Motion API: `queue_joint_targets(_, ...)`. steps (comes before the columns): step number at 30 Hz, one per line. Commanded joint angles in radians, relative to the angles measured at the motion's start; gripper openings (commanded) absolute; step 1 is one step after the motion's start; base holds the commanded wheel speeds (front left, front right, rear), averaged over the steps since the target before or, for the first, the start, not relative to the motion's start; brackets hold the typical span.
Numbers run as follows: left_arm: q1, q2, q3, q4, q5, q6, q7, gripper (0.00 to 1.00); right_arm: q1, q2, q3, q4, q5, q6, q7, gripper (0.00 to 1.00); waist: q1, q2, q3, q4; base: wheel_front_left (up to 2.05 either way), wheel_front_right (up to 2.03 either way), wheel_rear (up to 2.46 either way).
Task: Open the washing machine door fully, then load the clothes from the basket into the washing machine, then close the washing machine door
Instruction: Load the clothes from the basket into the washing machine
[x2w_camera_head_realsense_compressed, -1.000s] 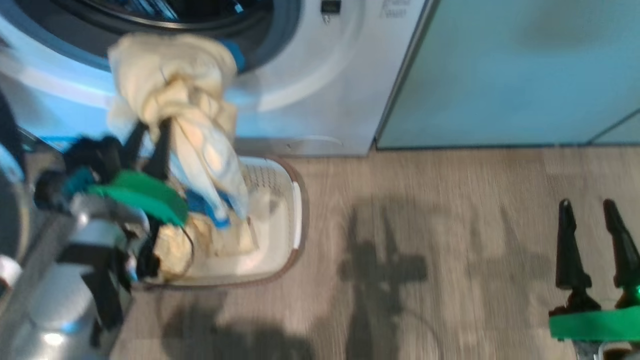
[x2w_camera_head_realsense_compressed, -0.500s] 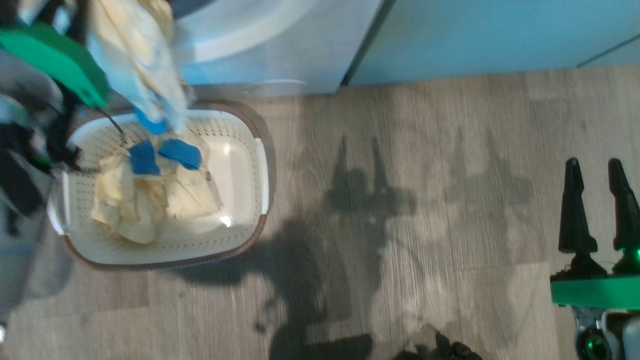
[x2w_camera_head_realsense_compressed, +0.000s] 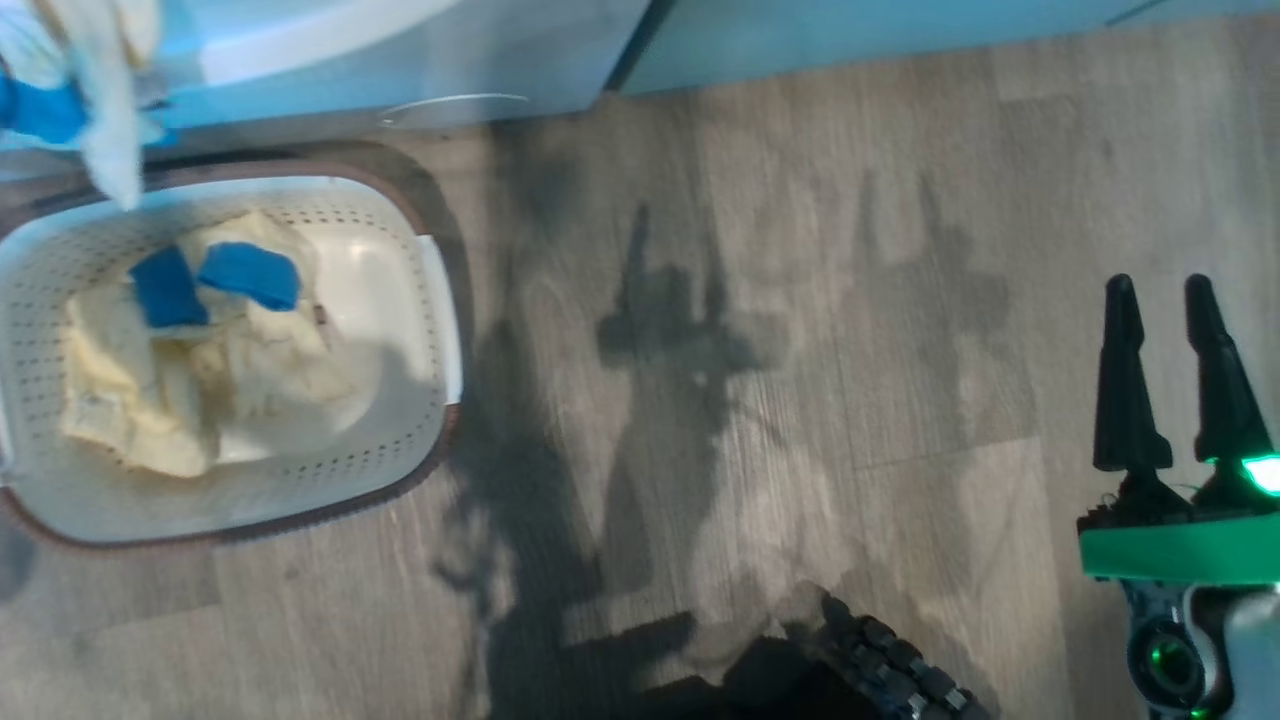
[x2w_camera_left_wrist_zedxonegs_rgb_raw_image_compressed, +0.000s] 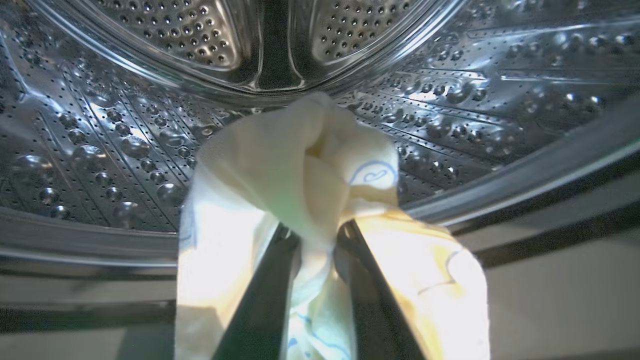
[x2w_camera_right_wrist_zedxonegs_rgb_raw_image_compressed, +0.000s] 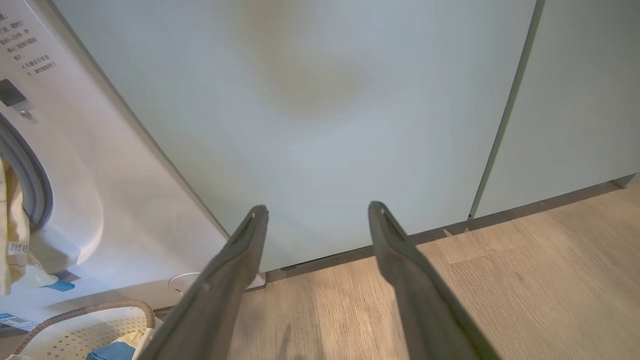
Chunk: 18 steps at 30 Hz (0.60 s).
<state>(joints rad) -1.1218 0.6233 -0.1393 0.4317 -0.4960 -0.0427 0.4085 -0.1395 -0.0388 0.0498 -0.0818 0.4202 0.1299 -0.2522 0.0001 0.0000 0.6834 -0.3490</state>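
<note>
– At the drum mouth, what does the left gripper (x2w_camera_left_wrist_zedxonegs_rgb_raw_image_compressed: 318, 235) hold?

– One pale yellow garment (x2w_camera_left_wrist_zedxonegs_rgb_raw_image_compressed: 300, 160), pinched between its two dark fingers (x2w_camera_left_wrist_zedxonegs_rgb_raw_image_compressed: 270, 290). The jaws stand narrow, closed on a bunched fold. Cloth rises in a knot above the tips and drapes down both sides of the fingers. A thin blue outline is printed on the fold.

– Position against the machine?

– The knot sits over the lower lip of the steel drum (x2w_camera_left_wrist_zedxonegs_rgb_raw_image_compressed: 125, 140), with the perforated wall and back plate directly ahead. Whether the cloth touches the metal, I cannot tell. The head view shows a hanging cloth (x2w_camera_head_realsense_compressed: 105, 130), pale with a blue patch. It is at the top left corner, above the far rim of the basket (x2w_camera_head_realsense_compressed: 300, 515) and before the white washing machine (x2w_camera_head_realsense_compressed: 400, 60).

– And the right gripper (x2w_camera_head_realsense_compressed: 1158, 290)?

– Spread wide, empty, touching nothing. Its fingers point up over the wood floor (x2w_camera_head_realsense_compressed: 750, 300), well apart from the basket. Its wrist view faces the pale green cabinet panels (x2w_camera_right_wrist_zedxonegs_rgb_raw_image_compressed: 325, 100) beside the machine.

– Condition of the remaining clothes (x2w_camera_head_realsense_compressed: 250, 370)?

– Crumpled in a heap inside the basket, towards its left and middle, with two blue patches (x2w_camera_head_realsense_compressed: 250, 275) on top. The basket's right end is bare. The basket stands on the floor just in front of the machine.
</note>
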Motion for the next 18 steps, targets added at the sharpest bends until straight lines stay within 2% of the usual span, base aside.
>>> queue_joint_targets(1,-0.061,0.073,0.029,-0.023,-0.005,-0.006,0.018,0.0,-0.009,-0.011,0.022,-0.025,0.011,0.001,-0.01,1.0,-0.0001,0.0,0.016,-0.023,0.0,0.0,0.0)
queue_joint_targets(8,-0.178,0.125,0.022,0.04,0.02,-0.017,0.029,0.0,-0.016,-0.011,0.045,-0.025,0.039,0.001,-0.01,1.0,-0.0001,0.0,0.053,-0.081,0.0,0.0,0.0)
queue_joint_targets(14,-0.249,0.161,0.021,0.09,0.068,-0.015,-0.082,0.0,-0.012,-0.011,0.061,-0.026,0.059,0.001,-0.01,1.0,-0.0001,0.0,0.089,-0.124,0.0,0.0,0.0)
queue_joint_targets(18,-0.298,0.178,0.005,0.11,0.122,-0.01,-0.198,0.0,-0.013,-0.011,0.07,-0.029,0.068,0.001,-0.01,1.0,-0.0001,0.0,0.11,-0.142,0.0,0.0,0.0)
